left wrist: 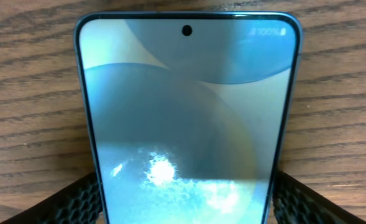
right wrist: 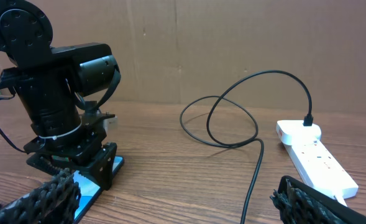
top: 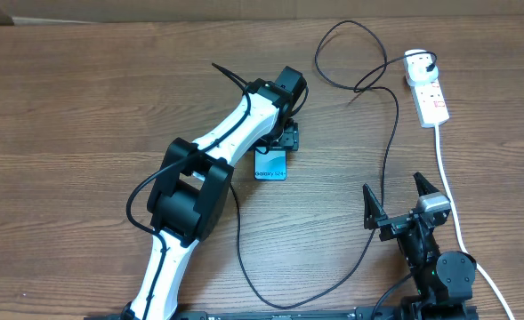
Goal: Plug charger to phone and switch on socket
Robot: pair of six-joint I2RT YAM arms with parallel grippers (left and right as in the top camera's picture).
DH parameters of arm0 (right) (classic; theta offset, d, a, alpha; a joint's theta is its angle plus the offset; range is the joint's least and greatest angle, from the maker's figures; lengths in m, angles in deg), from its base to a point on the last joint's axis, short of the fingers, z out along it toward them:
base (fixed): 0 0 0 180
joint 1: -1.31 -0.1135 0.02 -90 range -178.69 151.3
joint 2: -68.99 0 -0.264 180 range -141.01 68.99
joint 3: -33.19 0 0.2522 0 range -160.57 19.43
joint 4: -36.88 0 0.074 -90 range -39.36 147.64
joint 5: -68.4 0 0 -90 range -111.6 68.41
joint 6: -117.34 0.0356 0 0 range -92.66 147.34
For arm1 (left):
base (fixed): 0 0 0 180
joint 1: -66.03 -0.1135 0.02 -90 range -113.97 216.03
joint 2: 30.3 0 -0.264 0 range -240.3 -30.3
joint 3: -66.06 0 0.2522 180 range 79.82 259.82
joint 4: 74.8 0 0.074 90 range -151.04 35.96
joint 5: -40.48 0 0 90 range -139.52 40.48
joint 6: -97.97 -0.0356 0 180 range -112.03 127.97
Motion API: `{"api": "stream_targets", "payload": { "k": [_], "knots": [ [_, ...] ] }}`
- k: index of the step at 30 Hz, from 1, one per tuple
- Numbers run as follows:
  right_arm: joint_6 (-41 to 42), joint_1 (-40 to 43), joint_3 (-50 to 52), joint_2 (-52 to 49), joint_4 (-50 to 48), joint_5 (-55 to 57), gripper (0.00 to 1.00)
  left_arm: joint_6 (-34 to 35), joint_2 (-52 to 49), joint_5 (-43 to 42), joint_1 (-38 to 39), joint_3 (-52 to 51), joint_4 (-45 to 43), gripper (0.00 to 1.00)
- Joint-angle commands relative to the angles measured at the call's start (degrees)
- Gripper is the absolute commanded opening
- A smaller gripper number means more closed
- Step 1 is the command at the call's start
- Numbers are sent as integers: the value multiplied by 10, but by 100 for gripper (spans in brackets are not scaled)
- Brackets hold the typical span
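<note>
Overhead view: charger joined at the socket end only; phone end and switch are judged outstanding.
Charger [top: 418, 64] has its white plug seated in the socket [top: 432, 102] at the far right of the table [top: 84, 89]. No connector shows at the phone [top: 270, 167], mid-table (tip not located; switch position unreadable). Left tool [left wrist: 186, 202] stands wide astride the phone's long edges; whether it grips cannot be told. Right tool [top: 392, 191] is spread fully and empty, well apart from both.
</note>
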Motion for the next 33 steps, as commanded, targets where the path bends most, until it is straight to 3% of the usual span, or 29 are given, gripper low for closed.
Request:
{"api": "stream_targets", "payload": {
  "k": [1,20,33],
  "knots": [
    [2,-3,5,6,-2,-2,100,14,-8,3,6,-19,4,80],
    [2,-3,5,6,-2,-2,100,14,-8,-41,1,-6,21,72],
    [2,-3,5,6,-2,-2,100,12,-7,-42,-1,87,92,72]
  ]
}}
